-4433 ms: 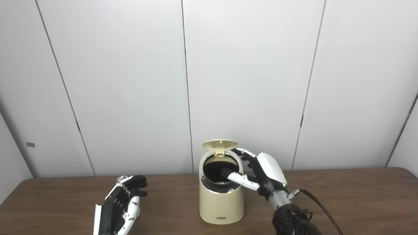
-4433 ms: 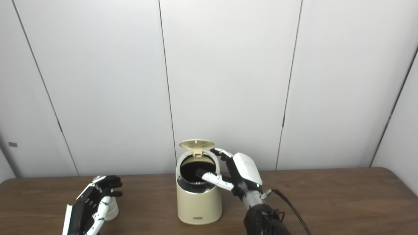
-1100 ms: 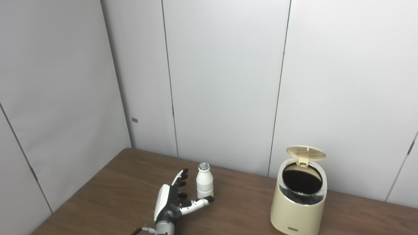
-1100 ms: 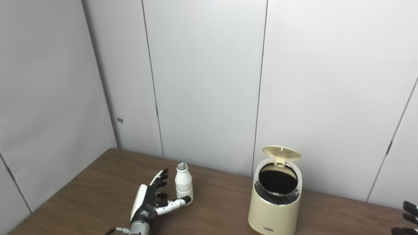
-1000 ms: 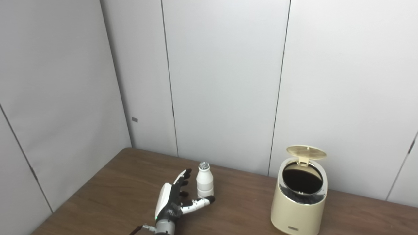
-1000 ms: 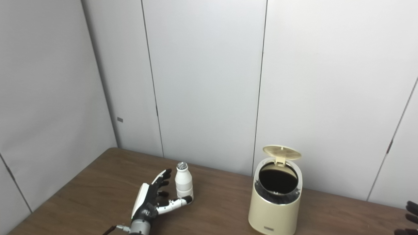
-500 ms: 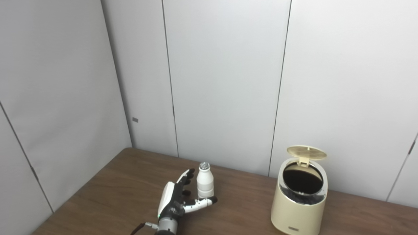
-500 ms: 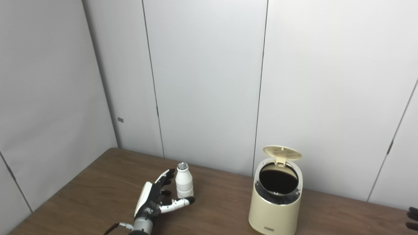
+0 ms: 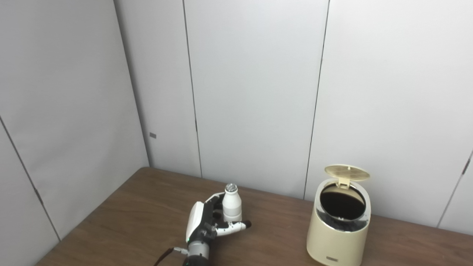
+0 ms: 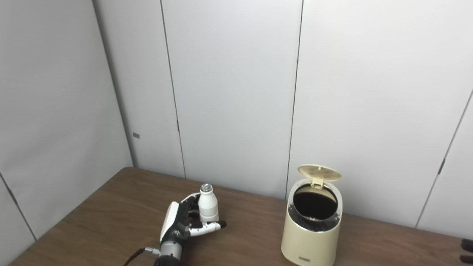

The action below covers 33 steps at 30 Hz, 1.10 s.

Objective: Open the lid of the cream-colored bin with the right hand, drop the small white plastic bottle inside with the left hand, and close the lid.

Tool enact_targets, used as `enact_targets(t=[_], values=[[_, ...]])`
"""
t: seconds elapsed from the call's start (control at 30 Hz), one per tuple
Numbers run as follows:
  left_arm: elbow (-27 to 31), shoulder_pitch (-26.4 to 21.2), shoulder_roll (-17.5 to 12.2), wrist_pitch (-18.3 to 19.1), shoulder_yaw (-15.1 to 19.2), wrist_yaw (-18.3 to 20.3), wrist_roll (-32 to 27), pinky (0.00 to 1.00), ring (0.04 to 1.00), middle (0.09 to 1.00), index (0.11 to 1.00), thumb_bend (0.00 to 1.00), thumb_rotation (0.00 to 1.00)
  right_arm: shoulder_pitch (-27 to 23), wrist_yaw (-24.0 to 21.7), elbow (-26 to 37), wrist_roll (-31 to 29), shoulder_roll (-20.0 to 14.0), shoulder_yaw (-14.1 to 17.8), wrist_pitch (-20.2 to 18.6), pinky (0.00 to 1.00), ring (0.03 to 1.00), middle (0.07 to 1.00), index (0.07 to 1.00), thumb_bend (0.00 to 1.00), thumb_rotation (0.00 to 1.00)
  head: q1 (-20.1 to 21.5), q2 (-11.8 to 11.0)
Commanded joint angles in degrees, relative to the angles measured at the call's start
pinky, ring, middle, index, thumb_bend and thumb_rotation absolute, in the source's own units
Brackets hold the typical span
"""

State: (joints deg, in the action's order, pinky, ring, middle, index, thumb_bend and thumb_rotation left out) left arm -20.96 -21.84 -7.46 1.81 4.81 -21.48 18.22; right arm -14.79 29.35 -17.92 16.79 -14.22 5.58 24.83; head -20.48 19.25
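Observation:
The small white plastic bottle (image 9: 231, 208) with a silver cap stands upright on the brown table (image 9: 125, 218), left of centre. My left hand (image 9: 202, 222) is right against its left side. The fingers curl behind the bottle and the thumb reaches across in front of its base, with the grip not closed. The cream-colored bin (image 9: 338, 236) stands to the right, about a bottle's height of bare table away. Its round lid (image 9: 347, 171) is tipped up and the dark inside shows. Only dark fingertips of my right hand (image 10: 466, 249) show at the right edge, low down.
White wall panels close off the table's back and left sides, with the corner well to the left of the bottle. Bare brown tabletop lies between the bottle and the bin (image 10: 312, 240) and in front of both.
Over the last second my left hand slid right up to the bottle and its fingers curled in around it. Earlier the camera swung left, away from my right hand at the bin.

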Motion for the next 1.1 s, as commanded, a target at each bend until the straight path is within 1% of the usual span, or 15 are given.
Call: enact_targets(t=[0.0, 0.03, 0.07, 0.1, 0.17, 0.37, 0.47, 0.57, 0.63, 0.73, 0.83, 0.9, 0.97, 1.0, 1.07], values=[[-1.8, -3.2, 1.8, -5.5, 1.8, -6.8, 0.1, 0.52, 0.597, 0.606, 0.604, 0.91, 0.03, 3.9, 0.2, -1.9, 0.8, -1.6, 0.9, 2.0, 0.36, 0.573, 0.648, 0.636, 0.96, 0.97, 0.1, 0.0], [-3.4, -3.8, 2.6, -7.5, 2.6, -10.2, 0.5, 0.45, 0.517, 0.529, 0.542, 0.68, 0.01, 4.0, 0.2, -1.9, 0.9, -1.6, 0.9, 2.0, 0.36, 0.574, 0.650, 0.635, 0.97, 0.97, 0.1, 0.0], [-4.6, -4.3, 3.1, -8.9, 3.2, -12.4, 0.8, 0.40, 0.472, 0.498, 0.523, 0.59, 0.01, 4.0, 0.1, -1.8, 1.0, -1.6, 1.0, 2.0, 0.36, 0.577, 0.653, 0.637, 0.97, 0.97, 0.2, 0.1], [-5.6, -4.7, 3.5, -10.4, 3.6, -14.0, 0.7, 0.37, 0.450, 0.482, 0.513, 0.55, 0.00, 4.1, 0.1, -1.6, 1.0, -1.5, 1.0, 2.0, 0.36, 0.579, 0.654, 0.638, 0.98, 0.97, 0.2, 0.1], [-6.7, -5.0, 3.8, -12.2, 3.9, -15.2, 0.3, 0.35, 0.438, 0.466, 0.502, 0.51, 0.00, 4.3, -0.2, -1.4, 0.7, -1.5, 1.1, 2.0, 0.36, 0.579, 0.653, 0.636, 0.99, 0.97, 0.3, 0.1], [-6.9, -4.8, 3.7, -15.7, 3.4, -16.2, 0.3, 0.34, 0.440, 0.459, 0.497, 0.50, 0.00, 4.5, -0.6, -1.4, 0.2, -1.2, 1.2, 2.0, 0.37, 0.582, 0.654, 0.629, 1.00, 0.95, 0.6, 0.2], [-6.1, -4.4, 3.6, -16.0, 3.1, -15.2, 0.1, 0.33, 0.436, 0.460, 0.498, 0.50, 0.00, 4.5, -0.2, -1.5, 1.0, -1.3, 0.9, 2.0, 0.38, 0.590, 0.661, 0.635, 1.00, 0.96, 0.7, 0.1], [-5.3, -3.8, 3.2, -17.3, 2.3, -14.0, 0.1, 0.30, 0.401, 0.456, 0.510, 0.50, 0.00, 4.4, 0.2, -1.6, 1.6, -1.4, 0.9, 2.0, 0.38, 0.602, 0.672, 0.650, 0.98, 0.98, 0.8, 0.0], [-4.7, -3.5, 2.9, -18.1, 1.9, -13.2, -0.1, 0.30, 0.404, 0.455, 0.511, 0.50, 0.00, 4.4, 0.2, -1.6, 1.5, -1.3, 0.9, 2.0, 0.39, 0.601, 0.669, 0.651, 0.97, 0.97, 1.0, -0.1], [-2.5, -2.7, 3.0, -18.4, 1.4, -12.0, -0.1, 0.31, 0.402, 0.458, 0.510, 0.50, 0.00, 4.4, 0.6, -1.5, 2.3, -1.3, 0.7, 2.0, 0.39, 0.600, 0.669, 0.655, 0.96, 0.98, 1.5, -0.2], [0.0, -1.9, 3.0, -19.9, 0.8, -10.7, -0.3, 0.30, 0.392, 0.458, 0.512, 0.50, 0.00, 4.6, 0.6, -1.1, 2.5, -1.0, 0.6, 2.0, 0.39, 0.603, 0.670, 0.659, 0.96, 0.98, 3.0, -0.1], [3.0, -1.2, 3.3, -20.4, 0.2, -9.7, -0.1, 0.32, 0.410, 0.466, 0.505, 0.50, 0.00, 4.6, 0.3, -0.8, 1.9, -0.7, 0.5, 2.0, 0.39, 0.603, 0.668, 0.654, 0.96, 0.98, 4.8, -0.2], [5.3, -0.8, 3.6, -22.7, -0.5, -8.6, -0.6, 0.32, 0.418, 0.475, 0.499, 0.50, 0.00, 4.6, 0.4, -0.6, 2.0, -0.1, 0.4, 2.0, 0.39, 0.600, 0.665, 0.648, 0.96, 0.96, 5.4, -0.2], [6.0, -0.6, 3.6, -24.5, -1.0, -8.1, -0.5, 0.33, 0.424, 0.484, 0.492, 0.50, 0.00, 4.6, 0.6, -0.5, 2.5, 0.1, 0.4, 1.9, 0.39, 0.599, 0.665, 0.647, 0.96, 0.97, 6.2, -0.2], [7.8, -0.5, 3.7, -26.7, -2.0, -7.3, 0.3, 0.35, 0.436, 0.497, 0.476, 0.50, 0.00, 4.5, 0.9, -0.4, 2.3, 0.2, -0.3, 2.0, 0.41, 0.612, 0.676, 0.660, 0.91, 0.94, 6.9, -0.3]])
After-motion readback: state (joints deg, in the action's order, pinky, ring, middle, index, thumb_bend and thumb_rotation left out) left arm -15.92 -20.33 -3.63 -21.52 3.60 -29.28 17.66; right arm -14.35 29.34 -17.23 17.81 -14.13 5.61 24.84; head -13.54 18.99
